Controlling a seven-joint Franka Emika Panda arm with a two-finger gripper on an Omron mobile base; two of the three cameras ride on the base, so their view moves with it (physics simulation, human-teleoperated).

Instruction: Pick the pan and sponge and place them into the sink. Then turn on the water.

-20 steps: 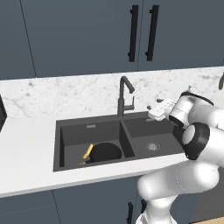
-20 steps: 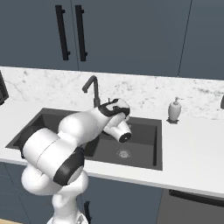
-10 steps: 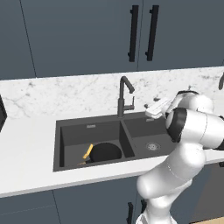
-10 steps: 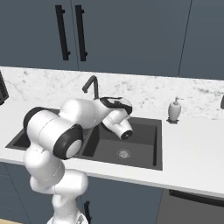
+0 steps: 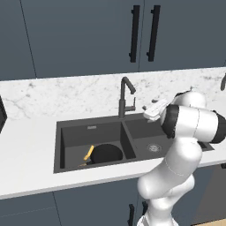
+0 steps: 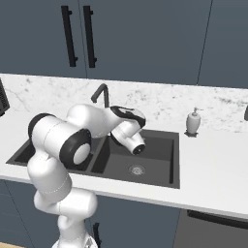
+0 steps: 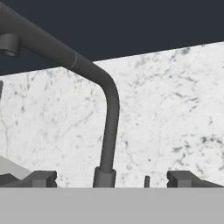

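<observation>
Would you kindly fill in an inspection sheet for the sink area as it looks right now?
Surface: white marble counter around a dark double-basin sink.
Job's things: pan lies in the left basin; a yellow sliver beside it may be the sponge, too small to tell; no water runs from the faucet.
Clutter: soap dispenser stands on the counter right of the sink.
Grippers: gripper open, empty, pointed at the faucet's base.
Cables: nothing seen.
Surroundings: dark cabinets above, marble backsplash behind.
</observation>
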